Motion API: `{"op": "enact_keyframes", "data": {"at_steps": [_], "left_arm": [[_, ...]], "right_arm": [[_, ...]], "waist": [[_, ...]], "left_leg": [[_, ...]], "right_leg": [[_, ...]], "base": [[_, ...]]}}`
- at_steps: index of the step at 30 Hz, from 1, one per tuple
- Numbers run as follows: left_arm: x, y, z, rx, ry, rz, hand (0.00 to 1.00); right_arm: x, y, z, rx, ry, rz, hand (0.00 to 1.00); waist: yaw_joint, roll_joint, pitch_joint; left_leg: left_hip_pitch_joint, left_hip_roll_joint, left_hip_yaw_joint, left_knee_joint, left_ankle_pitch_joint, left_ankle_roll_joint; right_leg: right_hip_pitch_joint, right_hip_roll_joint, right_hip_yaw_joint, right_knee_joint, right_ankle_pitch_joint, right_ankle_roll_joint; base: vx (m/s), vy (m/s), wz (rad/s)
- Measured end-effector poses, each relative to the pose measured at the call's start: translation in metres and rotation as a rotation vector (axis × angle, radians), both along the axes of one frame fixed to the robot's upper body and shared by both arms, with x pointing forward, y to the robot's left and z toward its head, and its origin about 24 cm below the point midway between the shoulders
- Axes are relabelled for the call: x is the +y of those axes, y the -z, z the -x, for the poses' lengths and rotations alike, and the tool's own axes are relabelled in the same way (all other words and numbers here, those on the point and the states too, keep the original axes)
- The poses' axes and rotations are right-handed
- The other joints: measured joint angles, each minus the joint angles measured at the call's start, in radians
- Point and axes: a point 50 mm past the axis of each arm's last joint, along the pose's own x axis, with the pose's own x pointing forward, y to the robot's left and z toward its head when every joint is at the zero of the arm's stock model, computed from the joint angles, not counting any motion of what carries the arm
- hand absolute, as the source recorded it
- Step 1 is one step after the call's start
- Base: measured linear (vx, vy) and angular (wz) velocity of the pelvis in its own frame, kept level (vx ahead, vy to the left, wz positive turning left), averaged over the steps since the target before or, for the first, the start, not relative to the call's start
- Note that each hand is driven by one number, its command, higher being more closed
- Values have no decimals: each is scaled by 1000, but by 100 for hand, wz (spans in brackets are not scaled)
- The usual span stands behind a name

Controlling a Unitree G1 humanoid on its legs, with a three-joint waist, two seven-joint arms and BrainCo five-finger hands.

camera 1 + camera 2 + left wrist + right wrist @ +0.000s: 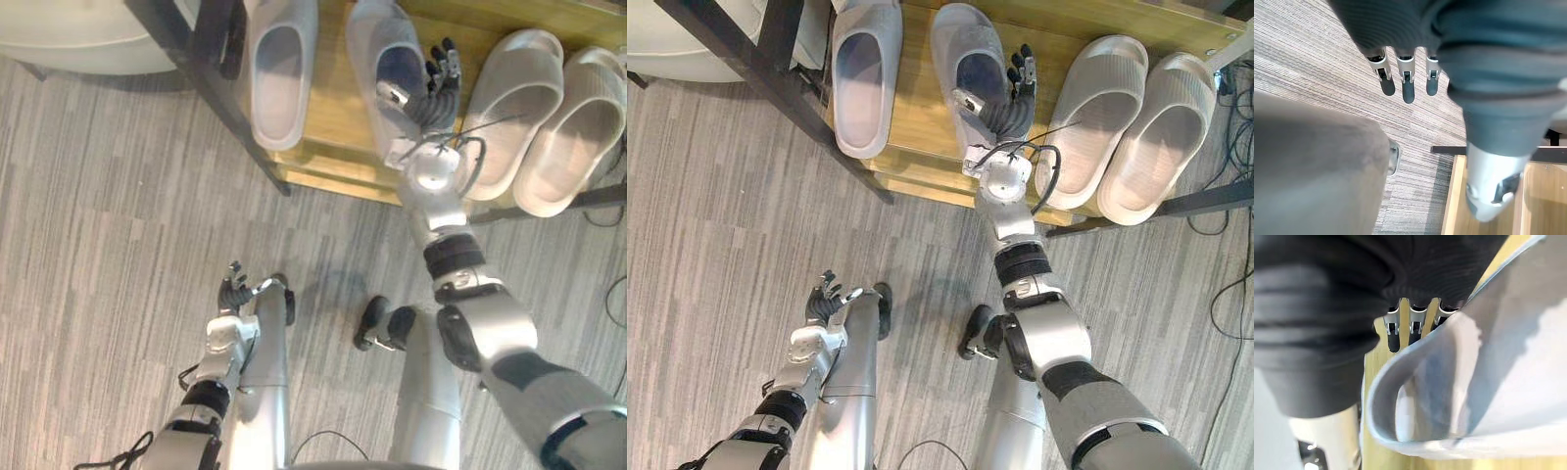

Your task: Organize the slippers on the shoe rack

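Observation:
On the wooden shelf [338,127] of the shoe rack lie a pale blue slipper [279,73] at the left and a second pale blue slipper [377,39] beside it. My right hand [431,93] is open against that second slipper's right side. The slipper wall [1488,382] fills the space beside the fingers in the right wrist view. Two cream slippers [514,108] [578,127] lie side by side further right. My left hand [235,291] hangs low over the floor, its fingers [1407,90] relaxed and empty.
A dark metal frame bar [220,93] of the rack runs diagonally past the shelf's left end. A white rounded object [78,44] sits at the far left. Loose cables [1234,284] lie on the grey striped floor at the right.

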Motion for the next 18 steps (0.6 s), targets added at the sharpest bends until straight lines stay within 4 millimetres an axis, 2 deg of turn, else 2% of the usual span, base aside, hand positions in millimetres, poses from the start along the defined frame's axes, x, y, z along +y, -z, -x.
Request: {"op": "enact_keyframes", "data": {"at_steps": [14,18], "left_arm": [[-5,0,-3,11,-15,19,0],[-9,-1,-5,15,-19,7,0]], "right_arm": [[32,12,2,40,-189,-302,0],[30,14,2,46,-194,-363,0]], "waist": [[7,0,0],[12,1,0]], "left_leg": [[2,-7,-16,-11,8,-10],[2,-22,-38,-29,26,-17]], "right_leg": [[10,1,-12,-3,-4,5],[23,-6,-34,-11,-6,7]], "base": [[2,25,2],[-14,24,16]]}}
